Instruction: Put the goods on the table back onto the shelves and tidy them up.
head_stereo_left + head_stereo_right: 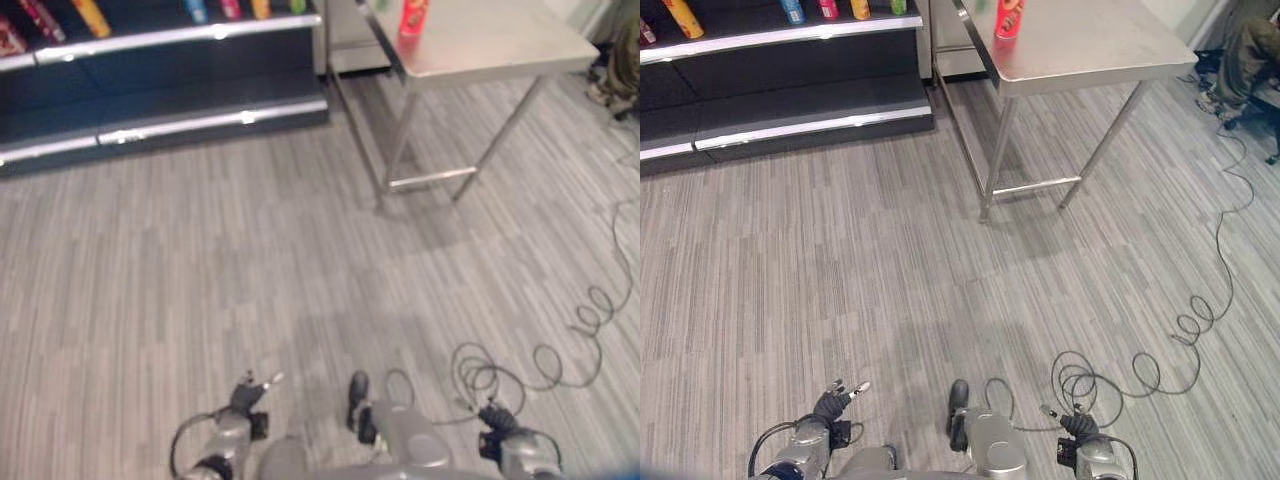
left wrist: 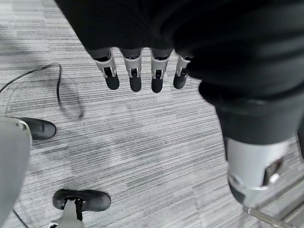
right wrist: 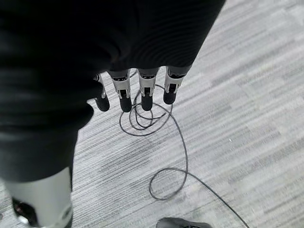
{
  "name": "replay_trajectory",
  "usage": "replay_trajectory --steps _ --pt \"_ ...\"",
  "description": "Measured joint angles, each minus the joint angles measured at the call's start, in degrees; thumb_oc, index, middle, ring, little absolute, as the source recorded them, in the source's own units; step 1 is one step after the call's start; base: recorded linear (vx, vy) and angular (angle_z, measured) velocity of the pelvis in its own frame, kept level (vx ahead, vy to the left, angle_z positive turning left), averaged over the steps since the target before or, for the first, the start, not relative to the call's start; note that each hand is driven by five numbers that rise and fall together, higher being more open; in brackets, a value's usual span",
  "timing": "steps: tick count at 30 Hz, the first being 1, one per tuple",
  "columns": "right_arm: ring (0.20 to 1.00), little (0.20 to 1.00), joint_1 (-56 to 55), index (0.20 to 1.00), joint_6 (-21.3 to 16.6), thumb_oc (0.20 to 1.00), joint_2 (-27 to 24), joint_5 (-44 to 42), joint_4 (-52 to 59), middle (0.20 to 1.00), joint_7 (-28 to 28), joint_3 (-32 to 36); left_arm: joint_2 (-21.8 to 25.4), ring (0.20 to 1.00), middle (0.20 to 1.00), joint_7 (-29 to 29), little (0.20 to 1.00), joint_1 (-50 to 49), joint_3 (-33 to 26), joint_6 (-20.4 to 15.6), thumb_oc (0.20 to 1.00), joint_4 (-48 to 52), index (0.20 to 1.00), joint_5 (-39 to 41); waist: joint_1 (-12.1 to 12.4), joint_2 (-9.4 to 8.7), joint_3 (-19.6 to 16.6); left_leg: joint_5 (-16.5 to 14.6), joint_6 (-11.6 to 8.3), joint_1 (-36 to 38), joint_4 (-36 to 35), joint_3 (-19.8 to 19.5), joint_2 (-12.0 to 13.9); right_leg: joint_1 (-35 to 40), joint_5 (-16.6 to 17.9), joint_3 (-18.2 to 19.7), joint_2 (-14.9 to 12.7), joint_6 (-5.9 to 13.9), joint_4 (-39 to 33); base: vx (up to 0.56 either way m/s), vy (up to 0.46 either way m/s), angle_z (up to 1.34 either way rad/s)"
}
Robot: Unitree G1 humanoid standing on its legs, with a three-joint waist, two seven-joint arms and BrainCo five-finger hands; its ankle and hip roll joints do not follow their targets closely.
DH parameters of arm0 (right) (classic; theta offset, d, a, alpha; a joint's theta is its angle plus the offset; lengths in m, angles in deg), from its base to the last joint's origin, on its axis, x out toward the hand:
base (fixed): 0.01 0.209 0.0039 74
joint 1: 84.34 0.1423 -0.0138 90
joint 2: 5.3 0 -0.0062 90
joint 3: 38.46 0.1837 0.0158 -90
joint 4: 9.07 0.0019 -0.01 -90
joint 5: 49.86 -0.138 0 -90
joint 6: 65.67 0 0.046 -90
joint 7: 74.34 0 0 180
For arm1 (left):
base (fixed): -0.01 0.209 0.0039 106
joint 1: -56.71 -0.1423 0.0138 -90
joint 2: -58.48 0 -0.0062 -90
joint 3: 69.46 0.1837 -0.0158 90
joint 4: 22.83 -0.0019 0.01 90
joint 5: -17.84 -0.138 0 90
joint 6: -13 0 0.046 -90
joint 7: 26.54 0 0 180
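Note:
A red canister [image 1: 1008,18] stands near the left end of the steel table [image 1: 1090,45] at the upper right. The dark shelf unit [image 1: 790,70] at the upper left carries a row of goods, among them a yellow tube [image 1: 90,15] and a blue bottle [image 1: 792,10]. My left hand [image 1: 247,393] and right hand [image 1: 1073,427] hang low at my sides, far from the table and the shelves. Straight fingers [image 2: 134,76] of the left hand point at bare floor. The right hand's fingers [image 3: 145,95] are straight too, and both hands hold nothing.
The table stands on thin steel legs joined by a low crossbar [image 1: 1032,187]. Grey plank floor [image 1: 890,260] stretches between me and the shelves. What looks like a seated person's legs [image 1: 1245,50] shows at the far right corner.

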Motion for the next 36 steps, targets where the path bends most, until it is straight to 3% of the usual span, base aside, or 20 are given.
replay_trajectory --steps 1,3,5,7,9,12,13,14,15,17,19,20,22,23,26,27,29,30,34,36 --pt "1.000 1.000 -0.37 1.000 -0.06 1.000 -0.03 -0.30 0.02 1.000 -0.05 -0.01 0.01 1.000 1.000 0.05 1.000 -0.16 0.04 0.07 1.000 0.07 1.000 0.00 -0.09 -0.20 -0.20 0.73 -1.20 -1.84 3.91 0.27 -0.28 1.02 1.63 -0.06 0.09 -0.28 -1.15 0.30 -0.158 -0.24" --pt "1.000 1.000 -0.08 1.000 -0.87 1.000 -0.28 -0.55 0.71 1.000 -0.08 -0.12 -0.37 1.000 1.000 0.08 1.000 -1.94 -0.24 0.25 1.000 0.27 1.000 0.03 0.78 1.78 -1.60 5.05 -3.26 -4.36 11.23 1.33 -0.34 3.34 -0.99 0.92 1.49 -2.06 -2.24 0.46 -0.267 -0.16" --pt "1.000 1.000 -0.23 1.000 -0.76 1.000 0.05 -0.56 0.36 1.000 -0.05 -0.30 -0.16 1.000 1.000 0.04 1.000 -2.25 -0.95 0.26 1.000 1.37 1.000 0.05 1.70 1.51 -1.46 13.89 0.07 -8.84 22.83 8.36 2.39 7.20 0.57 1.51 2.21 -3.91 -4.16 0.46 -0.156 -0.22" --pt "1.000 1.000 0.98 1.000 -0.87 1.000 0.16 -0.59 -0.66 1.000 -0.03 -0.60 0.20 1.000 1.000 0.02 1.000 -2.33 -1.05 0.41 1.000 0.44 1.000 0.74 2.64 0.11 -1.07 11.69 4.34 -10.57 25.24 12.06 3.19 10.73 -0.50 3.41 2.14 -4.95 -5.69 0.49 -0.026 -0.32" --pt "1.000 1.000 2.38 1.000 -0.87 1.000 -0.06 -1.06 -0.48 1.000 0.08 -1.87 0.51 1.000 1.000 -0.01 1.000 -2.41 -2.25 0.26 1.000 1.49 1.000 1.64 3.98 -1.92 -0.53 9.52 3.84 -12.42 17.01 12.94 1.67 13.23 -0.57 5.56 0.98 -4.38 -7.00 0.35 0.054 -0.38" --pt "1.000 1.000 3.45 1.000 -0.79 1.000 0.24 -1.03 -0.40 1.000 0.01 -2.37 1.20 1.000 1.000 0.00 1.000 -2.13 -2.55 -0.13 1.000 3.55 1.000 2.05 5.06 -2.80 0.19 9.20 3.74 -16.12 -0.18 13.76 -0.20 17.03 -1.34 7.39 1.11 -2.00 -10.90 0.42 0.117 -0.20" --pt "1.000 1.000 3.45 1.000 -0.74 1.000 -0.15 -1.02 -0.57 1.000 -0.04 -2.50 0.88 1.000 1.000 0.02 1.000 -2.13 -2.32 -0.13 1.000 3.60 1.000 2.01 5.95 -2.01 0.37 10.96 3.83 -15.42 -13.01 13.76 -1.00 18.05 -0.92 7.56 1.56 -1.59 -11.84 0.50 0.099 -0.39" --pt "1.000 1.000 4.03 1.000 -0.76 1.000 -0.33 -0.99 -0.52 1.000 -0.03 -2.51 0.76 1.000 1.000 -0.02 1.000 -2.33 -2.64 -0.06 1.000 3.03 1.000 2.02 6.14 -1.27 0.72 12.82 3.63 -16.26 -18.75 13.42 -2.14 19.68 -1.46 7.83 1.81 -1.19 -12.57 0.49 0.083 -0.39" --pt "1.000 1.000 4.01 1.000 -0.74 1.000 -0.34 -0.85 -0.90 1.000 0.00 -2.43 0.77 1.000 1.000 -0.03 1.000 -2.47 -2.67 0.08 1.000 2.21 1.000 1.99 6.09 -0.46 0.82 14.40 3.76 -17.26 -22.41 13.34 -3.41 21.20 -3.20 8.15 2.00 0.52 -12.59 0.48 0.110 -0.27" --pt "1.000 1.000 3.83 1.000 -0.56 1.000 -0.52 -0.34 -2.36 1.000 0.00 -2.28 0.39 1.000 1.000 -0.08 1.000 -2.63 -2.75 0.19 1.000 -0.04 1.000 1.96 7.08 0.54 0.68 15.96 3.81 -17.64 -27.06 12.51 -5.22 23.71 -5.05 9.60 2.27 0.85 -12.59 0.32 0.110 -0.40" --pt "1.000 1.000 2.57 1.000 -0.45 1.000 -0.53 -0.21 -2.80 1.000 -0.14 -2.25 0.11 1.000 1.000 -0.13 1.000 -5.37 -2.88 0.34 1.000 -0.76 1.000 1.56 8.14 1.43 -0.01 15.97 6.21 -16.99 -23.85 12.49 -6.30 26.82 -7.53 12.61 2.15 1.95 -12.50 0.50 0.279 -0.80" --pt "1.000 1.000 2.03 1.000 -0.57 1.000 -0.12 0.27 -2.49 1.000 -0.06 -2.24 0.23 1.000 1.000 -0.09 1.000 -6.38 -2.89 0.49 1.000 -1.36 1.000 1.48 8.50 0.85 -0.58 20.01 9.47 -16.26 -22.78 12.43 -7.18 28.59 -8.90 14.02 1.07 3.10 -12.43 0.53 0.322 -0.67" --pt "1.000 1.000 0.53 1.000 -0.04 1.000 0.56 1.94 -3.09 1.000 -0.22 -1.97 0.23 1.000 1.000 -0.18 1.000 -5.78 -2.71 0.53 1.000 -2.03 1.000 1.27 8.38 -1.17 -1.46 19.76 12.33 -14.98 -22.54 12.41 -9.56 26.91 -10.43 13.77 -1.77 5.27 -6.40 0.40 0.244 -0.25" --pt "1.000 1.000 0.60 1.000 0.44 1.000 0.87 1.98 -3.25 1.000 -0.14 -1.73 0.55 1.000 1.000 -0.21 1.000 -5.59 -2.81 0.40 1.000 -1.97 1.000 1.28 8.69 -1.18 -1.54 21.45 15.52 -12.99 -24.26 12.45 -9.86 25.32 -12.37 13.91 -2.78 6.62 -2.11 0.35 0.235 -0.12" --pt "1.000 1.000 -0.47 1.000 0.49 1.000 1.42 2.27 -3.15 1.000 -0.47 -1.19 1.32 1.000 1.000 -0.31 1.000 -3.03 -2.54 0.28 1.000 -1.86 1.000 1.26 8.37 -1.81 -2.25 17.38 15.60 -7.27 -25.77 13.02 -12.14 18.60 -10.63 15.18 -8.60 10.77 19.32 0.22 0.221 -0.08" --pt "1.000 1.000 -0.55 1.000 0.45 1.000 1.53 2.52 -3.00 1.000 -0.68 -1.21 1.47 1.000 1.000 -0.33 1.000 -2.99 -2.32 -0.05 1.000 -1.54 1.000 1.26 8.42 -1.77 -2.67 17.36 15.56 -6.21 -26.64 13.22 -12.54 16.21 -10.80 15.22 -9.85 11.21 24.30 0.17 0.209 0.04" --pt "1.000 1.000 -0.51 1.000 0.48 1.000 1.94 2.91 -1.42 1.000 -0.82 -1.24 1.79 1.000 1.000 -0.38 1.000 -1.40 -2.35 -0.42 1.000 -1.03 1.000 1.22 8.25 -2.09 -3.20 14.24 19.21 -5.96 -24.36 13.51 -14.04 10.40 -6.48 17.25 -13.46 10.59 34.55 0.24 0.183 0.08" --pt "1.000 1.000 -0.35 1.000 0.45 1.000 2.36 2.90 -0.87 1.000 -0.86 -1.25 2.03 1.000 1.000 -0.42 1.000 -1.41 -2.11 -0.44 1.000 -1.12 1.000 1.21 7.77 -1.93 -3.21 13.92 19.58 -5.15 -24.35 13.56 -14.35 8.47 -6.43 16.83 -14.98 9.90 39.04 0.22 0.098 0.14" --pt "1.000 1.000 -0.42 1.000 0.45 1.000 2.65 2.93 -1.00 1.000 -0.94 -1.21 2.19 1.000 1.000 -0.45 1.000 -1.92 -2.18 -0.37 1.000 -1.09 1.000 1.17 7.27 0.73 -3.64 12.47 20.12 -2.51 -25.43 12.90 -11.81 6.42 -6.50 12.19 -18.08 10.09 29.24 0.22 0.016 -0.06" --pt "1.000 1.000 -0.64 1.000 0.51 1.000 2.44 2.93 -1.17 1.000 -1.05 -1.17 2.88 1.000 1.000 -0.52 1.000 -2.68 -2.16 0.11 1.000 -1.11 1.000 1.09 6.61 0.93 -3.48 12.68 20.45 -1.94 -26.22 12.39 -9.57 4.57 -7.84 10.90 -15.52 11.51 18.75 0.26 -0.035 -0.11"
